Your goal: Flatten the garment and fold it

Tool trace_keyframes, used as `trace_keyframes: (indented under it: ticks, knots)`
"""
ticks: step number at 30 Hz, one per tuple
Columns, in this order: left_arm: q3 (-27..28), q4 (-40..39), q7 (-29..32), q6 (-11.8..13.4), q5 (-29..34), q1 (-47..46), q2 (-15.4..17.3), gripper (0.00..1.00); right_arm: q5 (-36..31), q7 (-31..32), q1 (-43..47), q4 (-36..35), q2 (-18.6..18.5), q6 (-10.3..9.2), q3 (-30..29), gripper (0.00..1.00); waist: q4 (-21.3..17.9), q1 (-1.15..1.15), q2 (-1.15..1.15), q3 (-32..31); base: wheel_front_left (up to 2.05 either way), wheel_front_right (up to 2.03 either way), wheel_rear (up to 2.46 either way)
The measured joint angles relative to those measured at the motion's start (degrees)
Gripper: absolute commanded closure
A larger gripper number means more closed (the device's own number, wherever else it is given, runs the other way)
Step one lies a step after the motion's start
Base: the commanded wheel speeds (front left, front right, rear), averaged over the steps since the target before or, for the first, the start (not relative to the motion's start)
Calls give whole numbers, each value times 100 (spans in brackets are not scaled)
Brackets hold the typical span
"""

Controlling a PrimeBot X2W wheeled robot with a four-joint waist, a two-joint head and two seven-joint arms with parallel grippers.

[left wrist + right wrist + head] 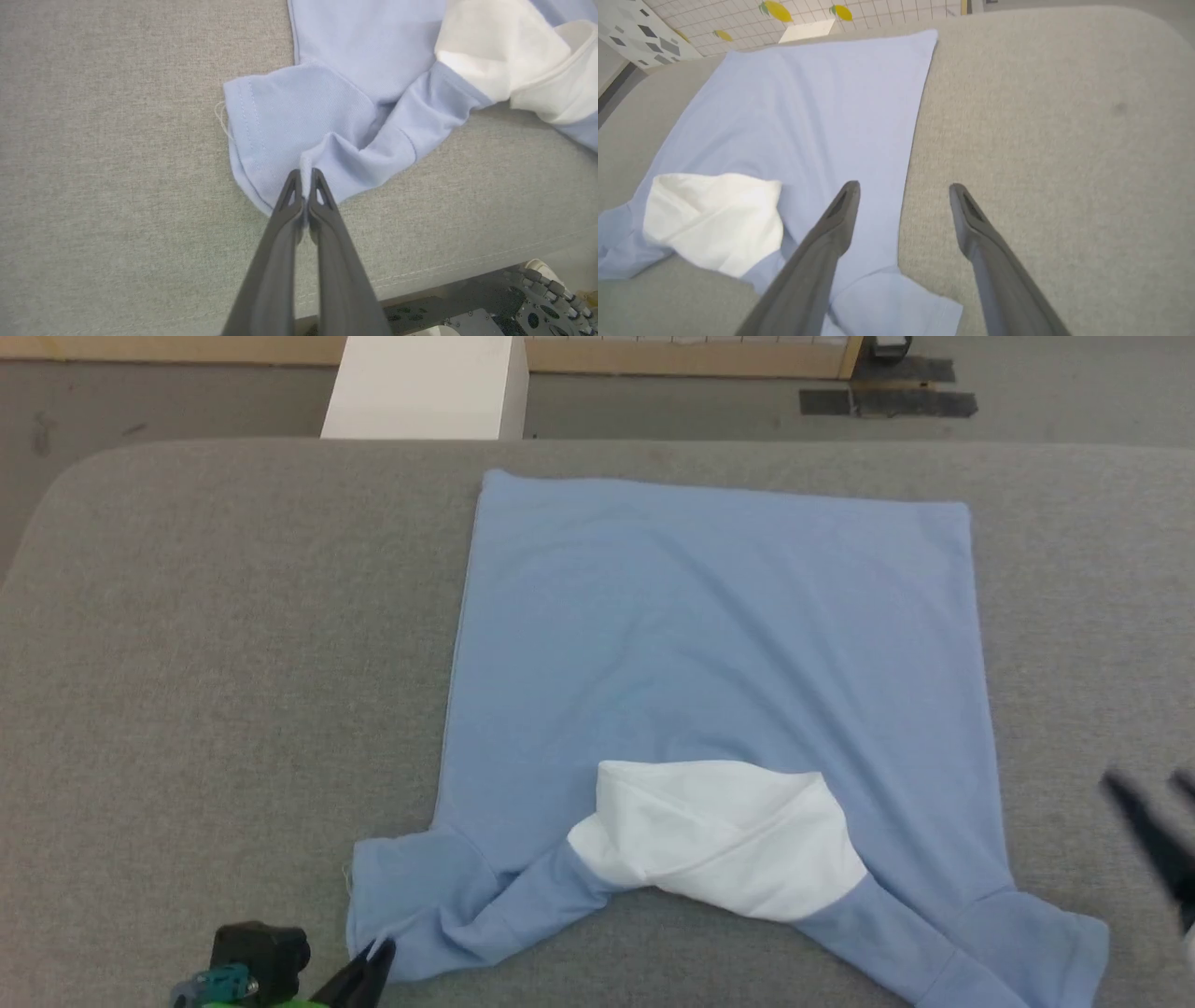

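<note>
The garment [719, 635], a light blue short-sleeved shirt, lies spread on the grey table [233, 663] with its hem at the far side. Its white collar part [719, 835] is bunched up at the near side. My left gripper [373, 957] is shut on a pinched fold of the near-left sleeve [289, 121]; in the left wrist view the gripper [306, 175] has cloth between its tips. My right gripper [1148, 782], blurred, hangs open beyond the shirt's right edge. In the right wrist view the gripper [903, 186] stands open and empty above the right sleeve [896, 303] and the shirt's side edge.
A white box [425, 387] stands on the floor behind the table's far edge. Dark tape patches [887, 397] mark the floor at the back right. The table's front edge and part of my base [528, 303] show in the left wrist view.
</note>
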Motion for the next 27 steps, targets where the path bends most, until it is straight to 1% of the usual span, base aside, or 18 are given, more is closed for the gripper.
trace_keyframes:
  ticks: [3, 5, 8, 9, 10, 13, 15, 17, 20, 27]
  knots:
    - [-41, -274, 12, 46, 87, -98, -1, 100, -356, 162, -944, -88, -274, 0, -213, 0, 74, 0, 0, 207, 0, 0, 0]
    - [-70, -437, 48, 53, 151, -186, -4, 100, -580, 296, -1665, 40, -286, 0, -341, 0, 124, 0, 0, 361, 0, 0, 0]
    - [-143, -639, 52, 54, 290, -393, -23, 100, -992, 517, -2802, 556, -368, 0, -322, 0, 222, 0, 0, 643, 0, 0, 0]
    - [-160, -666, 53, 54, 298, -437, -37, 100, -1072, 560, -3008, 683, -375, 0, -304, 0, 243, 0, 0, 702, 0, 0, 0]
    - [-207, -727, 53, 55, 304, -511, -76, 100, -1244, 664, -3406, 954, -359, 0, -265, 0, 289, 0, 0, 823, 0, 0, 0]
    - [-272, -815, 43, 54, 322, -656, -187, 100, -1649, 847, -4113, 1496, -314, 0, -216, 0, 395, 0, 0, 1082, 0, 0, 0]
    - [-335, -850, 20, 51, 330, -780, -231, 100, -1967, 947, -4602, 1904, -238, 0, -302, 0, 498, 0, 0, 1296, 0, 0, 0]
    - [-399, -853, -4, 40, 336, -874, -269, 100, -2181, 996, -4905, 2195, -148, 0, -423, 0, 593, 0, 0, 1460, 0, 0, 0]
    - [-497, -816, -8, -19, 344, -1044, -331, 100, -2488, 1074, -5150, 2560, -148, 0, -515, 0, 794, 1, 0, 1669, 0, 0, 0]
    - [-643, -795, -18, -108, 408, -1278, -368, 100, -2969, 1393, -5295, 3109, -21, 0, -831, 0, 1304, 0, 0, 2037, 0, 0, 0]
